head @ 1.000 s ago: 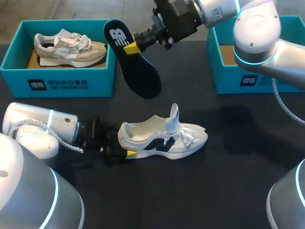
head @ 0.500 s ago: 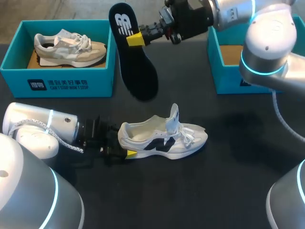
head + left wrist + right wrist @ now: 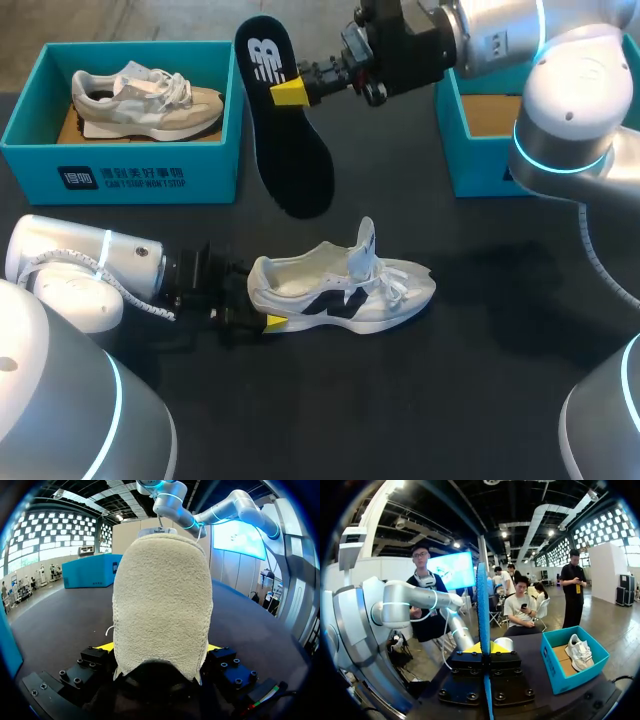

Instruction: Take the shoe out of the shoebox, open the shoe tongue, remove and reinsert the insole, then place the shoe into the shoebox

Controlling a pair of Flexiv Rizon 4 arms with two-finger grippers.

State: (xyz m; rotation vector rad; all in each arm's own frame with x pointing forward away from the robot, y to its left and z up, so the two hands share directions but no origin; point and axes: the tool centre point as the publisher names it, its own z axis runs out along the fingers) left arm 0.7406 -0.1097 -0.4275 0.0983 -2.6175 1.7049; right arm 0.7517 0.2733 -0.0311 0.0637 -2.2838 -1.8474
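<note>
Jaws on our right gripper (image 3: 289, 92) are clamped on the insole (image 3: 290, 150). It hangs in the air, logo end up and tip down, above the table (image 3: 480, 350) and behind the shoe (image 3: 340, 285). In the right wrist view the insole (image 3: 482, 605) is edge-on, pinched from both sides by the right gripper (image 3: 483, 649).

Jaws on our left gripper (image 3: 262, 318) are closed on the shoe's heel. The left wrist view shows the heel (image 3: 160, 600) filling the gap in the left gripper (image 3: 159, 649), with a yellow tip on each side.

The shoe sits on its sole mid-table, toe toward our right arm, tongue (image 3: 366, 238) standing up.

The left shoebox (image 3: 120, 178) is at the back of the table with a beige shoe (image 3: 145, 100) in it. The right shoebox (image 3: 480, 160) is at the back right, partly hidden by our right arm.
</note>
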